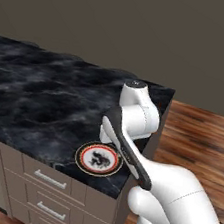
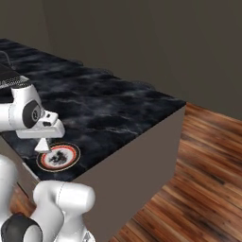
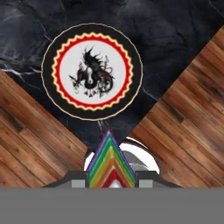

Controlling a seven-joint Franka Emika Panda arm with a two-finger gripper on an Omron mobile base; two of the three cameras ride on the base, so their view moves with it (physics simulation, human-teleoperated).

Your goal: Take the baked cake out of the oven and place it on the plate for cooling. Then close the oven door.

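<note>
One slice of rainbow cake (image 3: 110, 164) sat clamped between my gripper (image 3: 111, 179) fingers, its point aimed at the plate (image 3: 92, 71). From the right base view, the plate lay on the dark marble counter (image 2: 108, 108) just below and right of the wedge, so I judged a short forward descent.

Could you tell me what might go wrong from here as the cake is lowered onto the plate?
1. The plate sits close to the corner of the dark marble counter, so a nudge could push it toward the edge.
2. The rainbow-layered cake slice held in the gripper looks offset from the plate's middle; released here, it might land on the rim or counter.
</note>
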